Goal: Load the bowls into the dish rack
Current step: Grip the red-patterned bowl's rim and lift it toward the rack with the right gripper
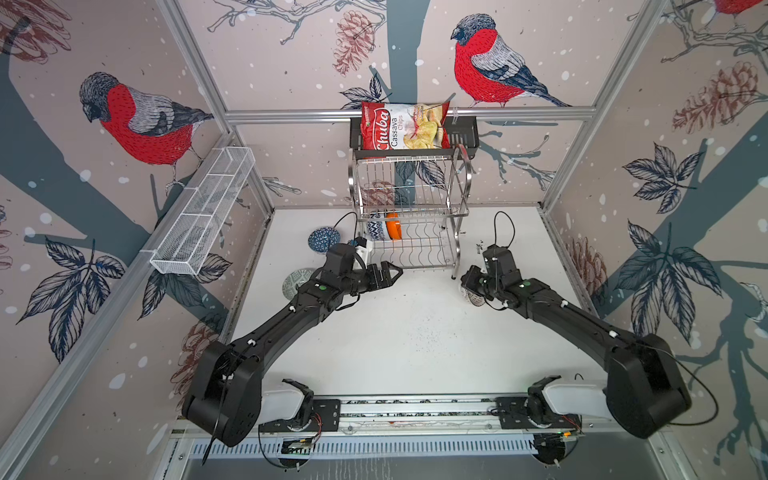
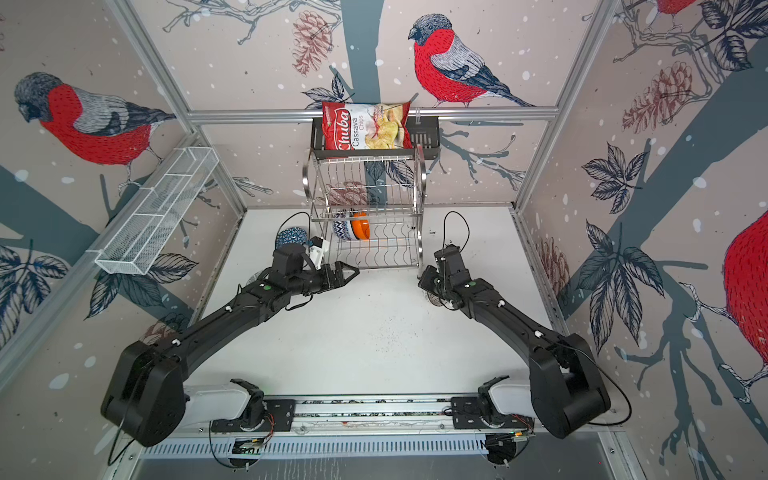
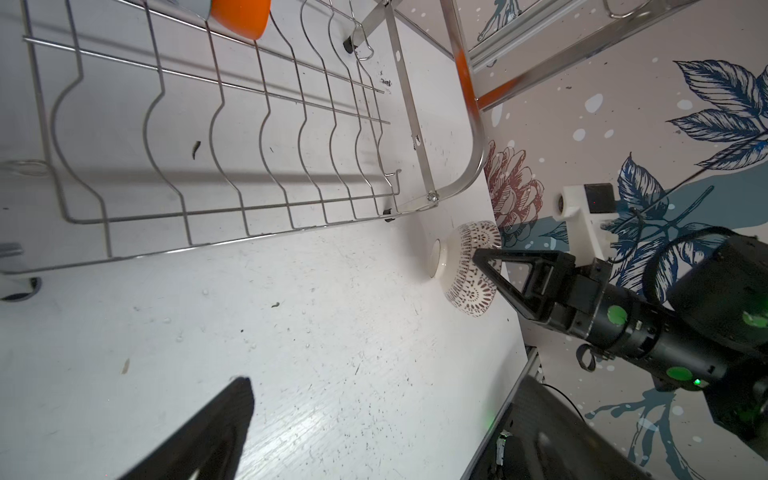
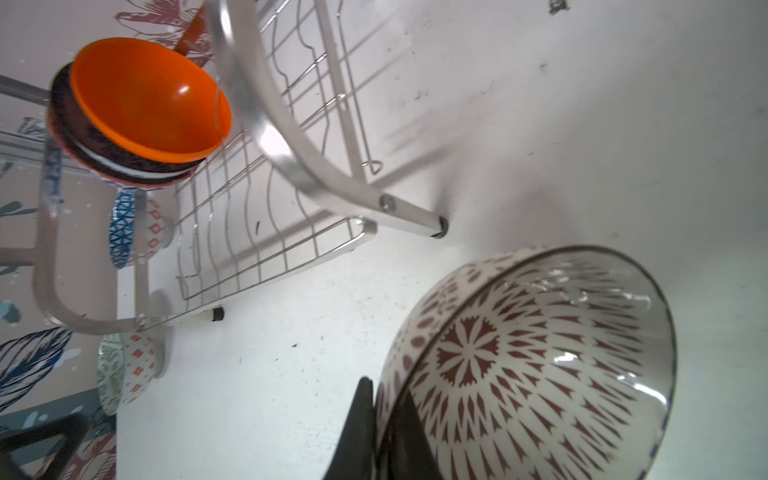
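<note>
The steel dish rack (image 1: 415, 195) (image 2: 368, 195) stands at the back of the table. On its lower tier, an orange bowl (image 1: 392, 226) (image 4: 145, 99) leans against a patterned bowl (image 1: 376, 229). My right gripper (image 4: 384, 395) is shut on the rim of a white bowl with a red pattern (image 4: 540, 365) (image 3: 469, 270) and holds it tilted just off the rack's right front leg. My left gripper (image 1: 388, 274) (image 3: 382, 419) hangs open and empty before the rack's left front. A blue bowl (image 1: 323, 239) and a grey-green bowl (image 1: 297, 282) sit on the table left of the rack.
A chips bag (image 1: 403, 126) fills the black shelf above the rack. A white mesh basket (image 1: 203, 216) hangs on the left wall. The rack's right front leg (image 4: 438, 228) is close to the held bowl. The right wall is near my right arm.
</note>
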### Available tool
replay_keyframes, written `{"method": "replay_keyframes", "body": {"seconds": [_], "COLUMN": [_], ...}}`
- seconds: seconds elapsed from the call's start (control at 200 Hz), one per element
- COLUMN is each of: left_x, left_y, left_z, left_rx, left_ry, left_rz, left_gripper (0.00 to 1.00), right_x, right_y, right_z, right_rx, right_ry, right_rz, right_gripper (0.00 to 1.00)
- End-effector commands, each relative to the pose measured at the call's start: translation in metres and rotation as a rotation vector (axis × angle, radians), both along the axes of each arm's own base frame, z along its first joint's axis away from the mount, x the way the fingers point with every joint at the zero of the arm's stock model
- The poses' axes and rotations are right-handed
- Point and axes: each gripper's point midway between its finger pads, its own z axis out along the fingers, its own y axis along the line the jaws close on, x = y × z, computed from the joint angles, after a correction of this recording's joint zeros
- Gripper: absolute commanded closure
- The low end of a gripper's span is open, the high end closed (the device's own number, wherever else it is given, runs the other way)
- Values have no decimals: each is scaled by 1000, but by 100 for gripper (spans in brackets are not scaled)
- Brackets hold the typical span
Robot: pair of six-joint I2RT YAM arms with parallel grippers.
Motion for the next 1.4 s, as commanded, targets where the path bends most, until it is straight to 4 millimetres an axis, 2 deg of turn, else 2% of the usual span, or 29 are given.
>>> {"method": "replay_keyframes", "body": {"seconds": [0.0, 0.34, 0.58, 0.745, 0.765, 0.941, 1.396], "left_x": [3, 7, 6, 7, 7, 6, 11], "left_y": [1, 7, 12, 17, 17, 20, 28], "left_z": [8, 8, 9, 15, 15, 16, 22], "left_rx": [-26, -41, -53, -52, -53, -46, -40], "left_ry": [-32, -30, -24, -34, -34, -36, -42], "left_rz": [-3, 17, 35, 48, 48, 49, 55], "left_gripper": [2, 2, 2, 2, 2, 2, 2], "right_x": [8, -11, -9, -5, -3, -3, 12], "right_y": [14, 53, 78, 96, 100, 121, 150], "right_z": [34, 71, 112, 127, 120, 124, 134], "right_rx": [80, 206, 275, 336, 335, 439, 618], "right_ry": [-155, -342, -501, -541, -523, -541, -582], "right_rz": [-1, 135, 208, 262, 269, 332, 358], "right_gripper": [100, 100, 100, 100, 100, 100, 100]}}
